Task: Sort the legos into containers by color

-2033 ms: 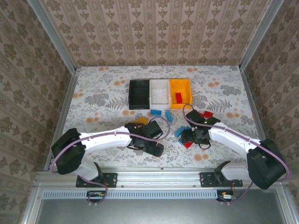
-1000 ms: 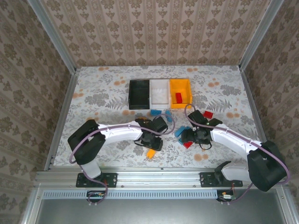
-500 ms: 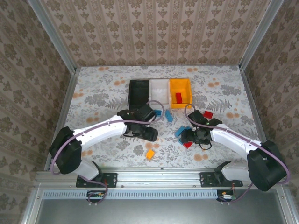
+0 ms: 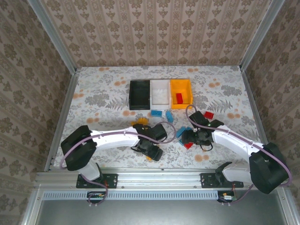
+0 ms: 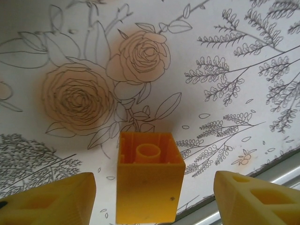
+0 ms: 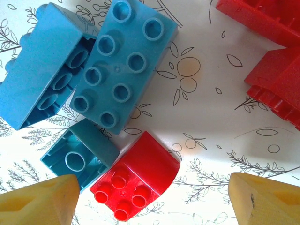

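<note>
Damask paper on 3 walls, and below them a flowered counter (image 4: 93,89). At the back, 3 containers in a row: black bin (image 4: 139,94), white bin (image 4: 160,93), orange-yellow bin (image 4: 186,89), the last holding 1 red brick (image 4: 179,97).

On the left, the left claw (image 4: 152,151), low over the counter's near edge, spread apart and gripping nothing. From its wrist, straddling 1 yellow-orange brick (image 5: 149,180), with bare counter between that brick and either of the fingers (image 5: 47,199). Tipped on its side, hollow underside turned to the far side; squarish, so no long axis to line up with. Centred between the fingertips, hence probably ready for a short drop and a squeeze. Then a diagonal carry, back and to the right, toward the orange-yellow bin.

In the middle, more yellow-orange legos (image 4: 139,124) beside the left forearm and 2 blue pieces (image 4: 156,113) just in front of the white bin.

On the right, the right claw (image 4: 187,137), likewise wide apart and empty, above a cluster of blue and red. From its wrist: 1 long blue brick (image 6: 124,65), studs up, lying diagonally; 1 small blue brick (image 6: 79,157) tight against a curved red brick (image 6: 133,185), itself between the fingertips, slightly left of centre. Nearer the orange-yellow bin than the left claw.
</note>
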`<move>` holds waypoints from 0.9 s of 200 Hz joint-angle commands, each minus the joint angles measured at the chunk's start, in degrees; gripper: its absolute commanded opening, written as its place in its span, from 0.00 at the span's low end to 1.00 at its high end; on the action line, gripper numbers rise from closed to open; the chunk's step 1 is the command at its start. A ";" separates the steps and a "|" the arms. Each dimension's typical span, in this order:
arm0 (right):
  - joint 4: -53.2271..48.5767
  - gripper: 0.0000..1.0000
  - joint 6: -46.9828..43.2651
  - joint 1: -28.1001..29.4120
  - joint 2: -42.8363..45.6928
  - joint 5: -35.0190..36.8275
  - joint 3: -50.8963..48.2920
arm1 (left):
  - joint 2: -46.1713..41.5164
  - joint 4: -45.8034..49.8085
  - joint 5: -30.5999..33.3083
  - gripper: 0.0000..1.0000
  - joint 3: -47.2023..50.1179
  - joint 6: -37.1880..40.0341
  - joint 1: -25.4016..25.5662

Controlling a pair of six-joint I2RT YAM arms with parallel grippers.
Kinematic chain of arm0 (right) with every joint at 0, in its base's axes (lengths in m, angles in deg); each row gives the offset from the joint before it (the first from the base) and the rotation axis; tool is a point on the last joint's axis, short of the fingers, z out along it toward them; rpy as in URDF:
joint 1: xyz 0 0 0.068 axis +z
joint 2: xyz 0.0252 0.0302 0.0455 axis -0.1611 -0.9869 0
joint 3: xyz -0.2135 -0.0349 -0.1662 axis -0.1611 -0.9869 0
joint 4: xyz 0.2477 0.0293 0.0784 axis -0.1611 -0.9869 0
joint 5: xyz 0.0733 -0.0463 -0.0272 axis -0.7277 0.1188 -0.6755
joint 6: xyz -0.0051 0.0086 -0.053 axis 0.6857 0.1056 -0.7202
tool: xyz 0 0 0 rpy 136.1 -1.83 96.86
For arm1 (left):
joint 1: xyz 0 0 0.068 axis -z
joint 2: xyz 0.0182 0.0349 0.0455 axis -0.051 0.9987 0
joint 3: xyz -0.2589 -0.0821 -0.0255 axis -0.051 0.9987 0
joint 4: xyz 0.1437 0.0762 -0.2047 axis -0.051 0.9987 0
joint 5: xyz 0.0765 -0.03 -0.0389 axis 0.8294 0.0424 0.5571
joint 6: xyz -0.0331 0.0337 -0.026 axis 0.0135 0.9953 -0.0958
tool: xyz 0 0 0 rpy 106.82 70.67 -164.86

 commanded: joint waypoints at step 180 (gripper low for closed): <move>1.62 0.84 -0.12 -0.22 -3.51 -1.38 2.69 | -7.90 11.05 8.49 0.32 -25.50 17.74 -29.31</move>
